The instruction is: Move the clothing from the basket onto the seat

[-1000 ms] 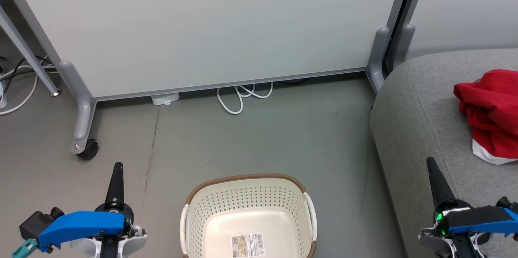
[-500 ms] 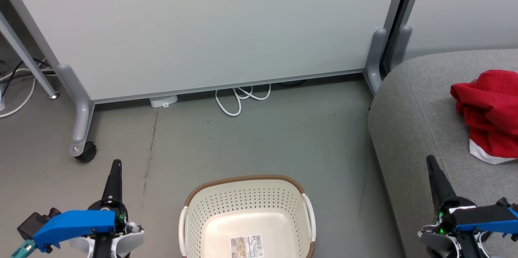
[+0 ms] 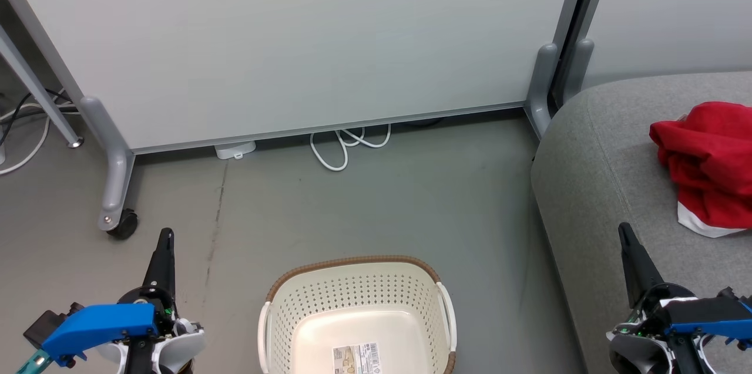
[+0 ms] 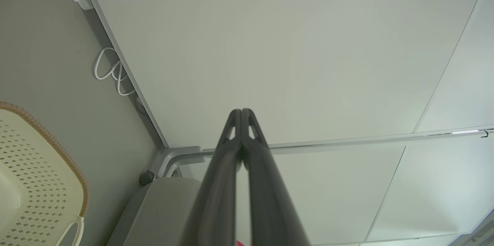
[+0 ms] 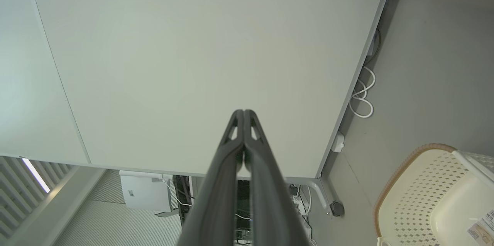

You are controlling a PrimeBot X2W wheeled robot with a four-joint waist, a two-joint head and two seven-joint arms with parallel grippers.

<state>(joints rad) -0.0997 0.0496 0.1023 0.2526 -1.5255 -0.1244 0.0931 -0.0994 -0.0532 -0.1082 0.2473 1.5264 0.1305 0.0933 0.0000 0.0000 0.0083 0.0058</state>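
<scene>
One wide pale partition panel (image 3: 294, 39) stands upright beyond the basket (image 3: 352, 290), with a grey foot to the far left and another to the far right of the basket. The seat (image 3: 593, 186), a light grey sofa with a rounded corner, lies to the right of the basket, and a strip of grey floor (image 3: 411, 204) runs between the two. The basket sits on the floor at the near edge of the head view. It is cream with pierced walls and a brown rim, and a barcode label (image 3: 355, 358) lies flat on its bare bottom.

The clothing (image 3: 708, 168) is a crumpled bright red heap with a white band at its near edge. It rests on the seat, well to the right of the basket and farther back (one garment or two I cannot tell, as the edge of the view cuts it off).

The left gripper (image 3: 167, 236) hangs over the floor left of the basket, its two dark fingers (image 4: 225, 168) pressed together on nothing. The right gripper (image 3: 624, 232) hangs over the seat's near part, right of the basket, its fingers (image 5: 227, 168) likewise pressed tip to tip and holding nothing.

A white cable (image 3: 343, 148) loops on the floor beyond the basket, under the panel's lower edge. A small black castor (image 3: 123, 224) sits beyond the basket and to its left.
</scene>
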